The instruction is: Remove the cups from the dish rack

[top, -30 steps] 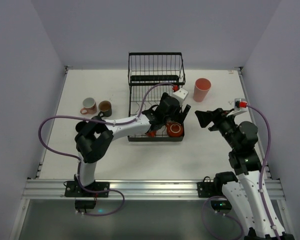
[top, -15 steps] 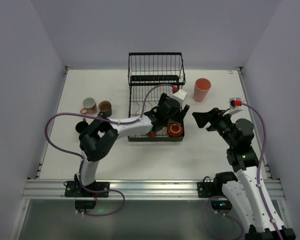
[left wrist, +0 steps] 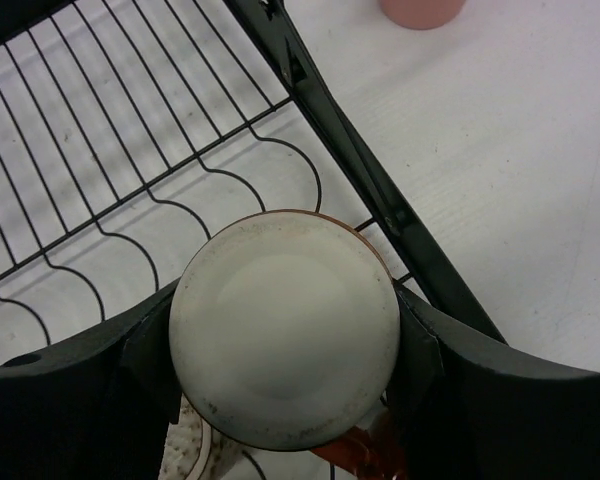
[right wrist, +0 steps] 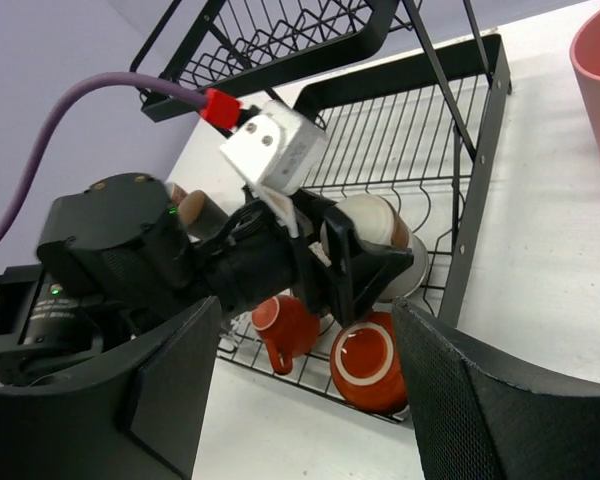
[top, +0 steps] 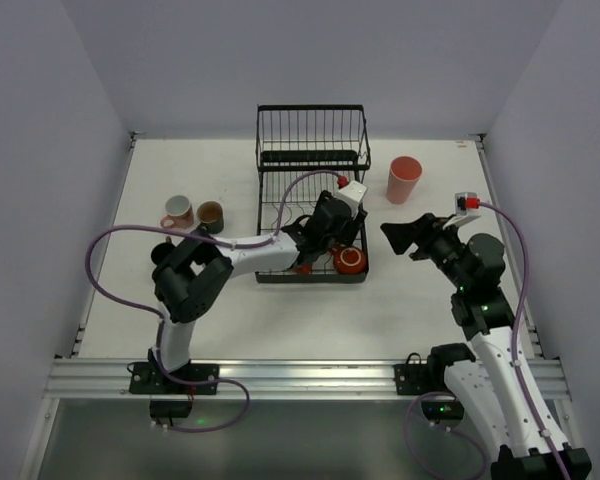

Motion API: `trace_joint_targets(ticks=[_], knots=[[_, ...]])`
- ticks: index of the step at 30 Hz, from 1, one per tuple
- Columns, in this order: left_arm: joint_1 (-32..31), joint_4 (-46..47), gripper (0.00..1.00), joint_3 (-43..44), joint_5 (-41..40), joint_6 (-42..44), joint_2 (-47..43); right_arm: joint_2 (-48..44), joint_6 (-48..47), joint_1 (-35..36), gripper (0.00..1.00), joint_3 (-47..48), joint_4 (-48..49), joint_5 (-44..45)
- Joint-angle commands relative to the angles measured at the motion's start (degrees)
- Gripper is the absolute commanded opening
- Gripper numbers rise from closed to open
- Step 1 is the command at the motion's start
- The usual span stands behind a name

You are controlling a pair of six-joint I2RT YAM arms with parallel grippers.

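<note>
The black wire dish rack (top: pixel 310 150) stands at the table's far middle. My left gripper (top: pixel 340 232) is over its lower tray, shut on a brown cup with a whitish base (left wrist: pixel 285 330), which also shows in the right wrist view (right wrist: pixel 370 222). Two orange-red mugs (right wrist: pixel 365 365) (right wrist: pixel 285 320) lie in the tray's front right corner below it. A pink tumbler (top: pixel 404 178) stands on the table right of the rack. A pink mug (top: pixel 178 210) and a brown cup (top: pixel 211 213) stand to the left. My right gripper (top: pixel 402 238) is open and empty, right of the rack.
The rack's black frame bar (left wrist: pixel 350 150) runs just right of the held cup. The rack's raised rear basket (right wrist: pixel 280 40) is behind the tray. White walls close in the table on three sides. A purple cable (top: pixel 110 260) loops off the left arm.
My left wrist has turned and sunk a little over the tray with the cup in it. My right gripper has drifted slightly left toward the rack.
</note>
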Motion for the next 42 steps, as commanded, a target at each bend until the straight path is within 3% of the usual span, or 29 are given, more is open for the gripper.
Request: trace_joint_targets(ticks=[1, 8, 15, 20, 23, 30, 35, 37, 40, 41, 42], knots=[[0.4, 7.9, 0.46, -2.9, -1.5, -0.3, -9.8, 0.9, 2.3, 0.1, 0.72, -0.7, 4.9, -2.7], [0.4, 14.7, 0.39, -10.7, 4.7, -4.8, -23.8, 2.2, 8.9, 0.9, 0.73, -3.7, 12.3, -4.2], [1.1, 24.6, 0.32, -19.4, 17.4, -19.1, -36.6, 5.1, 19.8, 1.6, 0.87, -10.2, 29.1, -12.5], [2.5, 29.4, 0.30, -22.8, 26.9, -31.6, -39.4, 5.1, 24.4, 4.2, 0.80, -11.1, 40.1, -18.8], [3.1, 31.6, 0.29, -23.7, 30.6, -37.8, -40.0, 2.9, 22.7, 6.5, 0.74, -9.7, 39.9, -19.0], [3.3, 36.9, 0.27, -25.6, 35.7, -47.9, -39.4, 0.3, 18.9, 8.2, 0.74, -7.3, 36.3, -17.8], [3.2, 39.5, 0.26, -26.9, 38.1, -52.5, -37.6, 2.9, 20.2, 9.3, 0.72, -5.2, 40.4, -19.2], [3.2, 40.4, 0.26, -27.3, 38.4, -53.1, -37.2, 4.6, 20.1, 9.3, 0.66, -3.9, 40.6, -18.8], [3.2, 40.5, 0.27, -27.4, 38.4, -53.0, -37.1, 6.6, 21.2, 9.5, 0.44, -2.8, 42.2, -18.2], [3.2, 40.3, 0.30, -27.6, 38.2, -52.6, -37.4, 7.1, 21.6, 9.7, 0.32, -2.7, 43.8, -18.0], [3.2, 39.6, 0.40, -27.7, 38.0, -52.3, -37.5, 7.4, 22.1, 9.8, 0.28, -2.4, 44.3, -17.8]])
